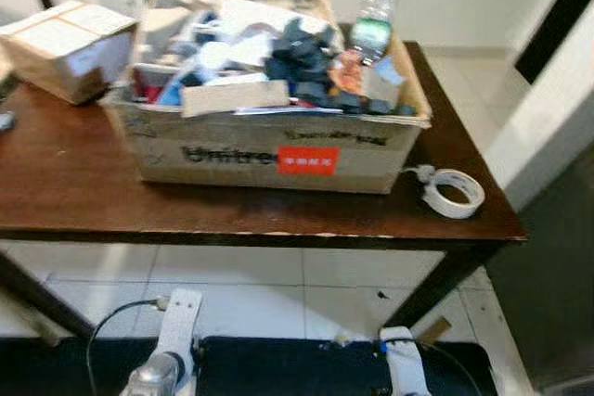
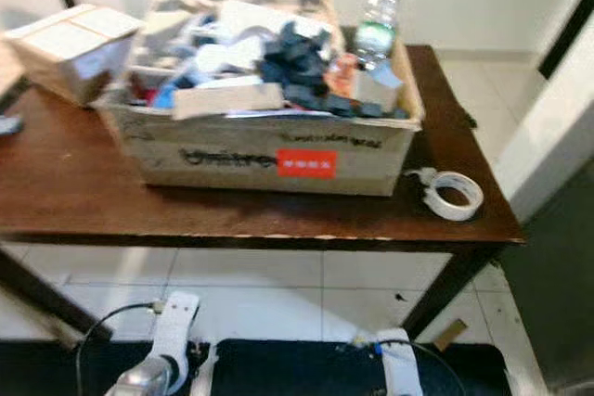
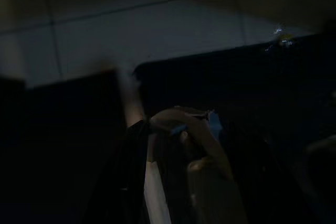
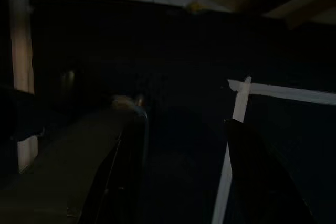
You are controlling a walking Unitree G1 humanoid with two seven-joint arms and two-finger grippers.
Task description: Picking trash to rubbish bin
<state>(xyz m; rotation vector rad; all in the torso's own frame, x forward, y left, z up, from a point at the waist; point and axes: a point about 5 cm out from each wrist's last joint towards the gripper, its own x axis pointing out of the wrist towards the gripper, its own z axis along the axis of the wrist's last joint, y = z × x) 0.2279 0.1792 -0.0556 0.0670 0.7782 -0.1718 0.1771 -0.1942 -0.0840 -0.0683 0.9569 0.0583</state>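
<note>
2 cardboard boxes sit on the dark wooden desk (image 1: 83,192) in the left eye view. The large open box (image 1: 269,150) stands near the middle, printed with black lettering and a red label (image 1: 307,160) on its front wall. It is heaped with trash (image 1: 278,62): dark crumpled pieces, white and blue scraps, a flat cardboard strip along the front edge. 1 clear plastic bottle (image 1: 373,25) stands up out of the box's far right corner. The smaller closed box (image 1: 67,48) rests at the desk's far left, just beside the big one. A roll of white tape (image 1: 453,193) lies on the desk near the front right corner, close to the big box but apart from it. White floor tiles (image 1: 241,289) show under the desk. Both arms hang low at the bottom edge, the left arm (image 1: 167,359) and the right arm (image 1: 404,368), with a black surface between them.

Right eye view: same layout, slightly blurred.

Left wrist view: very dark. The left pincer (image 3: 173,182) holds a crumpled pale piece with a bit of blue (image 3: 197,135) between its fingers, above a dark surface and pale tiles.

Right wrist view: also dark. The right pincer (image 4: 181,177) has its 2 black fingers set wide apart with nothing between them.
</note>
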